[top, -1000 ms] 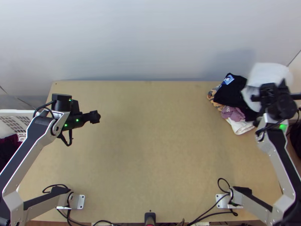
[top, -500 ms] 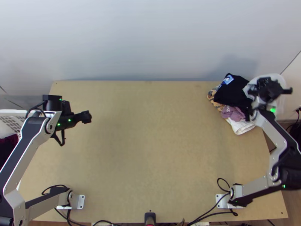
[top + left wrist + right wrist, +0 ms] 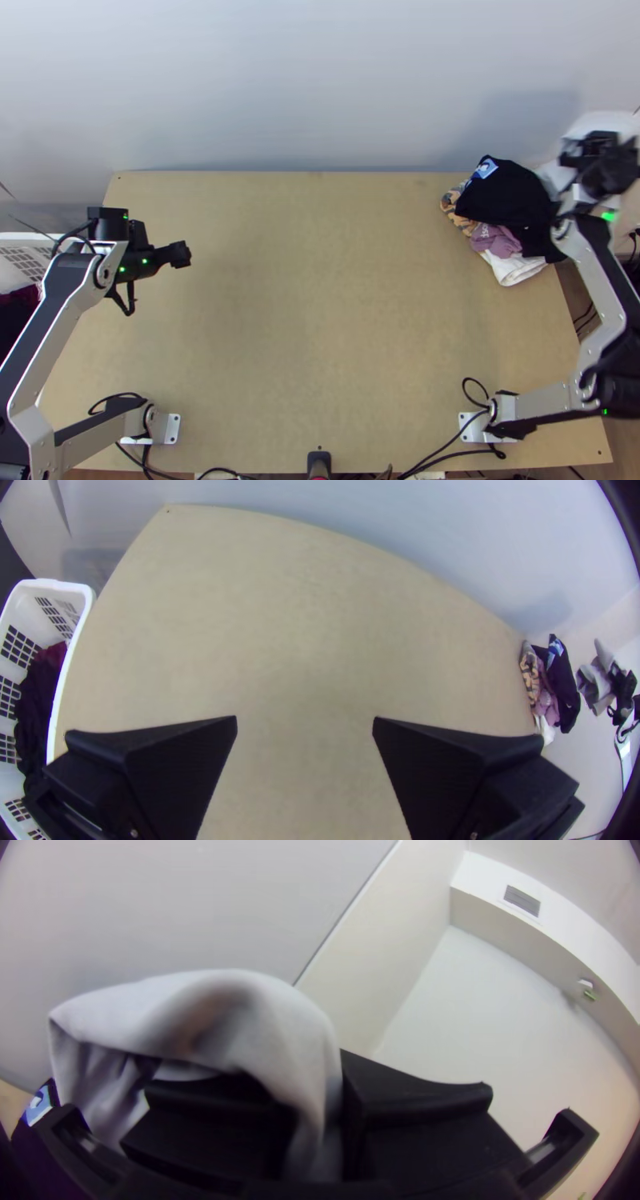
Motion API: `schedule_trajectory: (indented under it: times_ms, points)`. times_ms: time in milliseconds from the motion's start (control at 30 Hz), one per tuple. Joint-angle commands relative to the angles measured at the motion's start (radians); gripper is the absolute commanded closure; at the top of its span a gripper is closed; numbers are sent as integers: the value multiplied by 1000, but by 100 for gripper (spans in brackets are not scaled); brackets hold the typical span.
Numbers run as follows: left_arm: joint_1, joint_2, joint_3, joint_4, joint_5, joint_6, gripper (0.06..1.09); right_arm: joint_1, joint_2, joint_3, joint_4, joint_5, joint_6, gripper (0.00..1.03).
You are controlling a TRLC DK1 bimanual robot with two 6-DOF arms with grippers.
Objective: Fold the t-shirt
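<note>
Above the table's far right corner, the right gripper (image 3: 602, 146) holds up a white t-shirt (image 3: 606, 122), bunched and hanging. In the right wrist view the right gripper (image 3: 341, 1107) is shut on part of the white t-shirt (image 3: 220, 1000), which drapes over one finger. Over the table's left part is the left gripper (image 3: 182, 254); in the left wrist view the left gripper (image 3: 305, 723) stands open, its fingers wide apart with bare table between them.
A pile of clothes, with a black garment (image 3: 504, 196) on top, lies at the far right corner of the wooden table (image 3: 320, 304). Beside the left edge stands a white basket (image 3: 32, 250) with dark cloth inside. A wall rises behind the table.
My right gripper has swung toward the pile's far side and then out to the right with the white shirt. My left gripper has shifted a little to the left.
</note>
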Motion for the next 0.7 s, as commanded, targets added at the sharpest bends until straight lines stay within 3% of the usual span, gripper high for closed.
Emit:
schedule_trajectory:
  times_ms: [0,233,400,500,667]
  points:
    - [-42,8,-7,9,2,-18,10,-99,-127,-8,-44,-35,3,100]
    - [-46,22,-8,8,2,-5,10,-211,-202,-151,-47,-84,32,100]
    - [-22,13,-24,8,0,16,10,-210,-169,-261,-21,-87,87,100]
    - [24,0,-39,6,2,50,10,-151,-97,-275,-21,-75,144,100]
    - [127,-23,-59,-8,5,114,10,30,47,-195,-10,45,196,100]
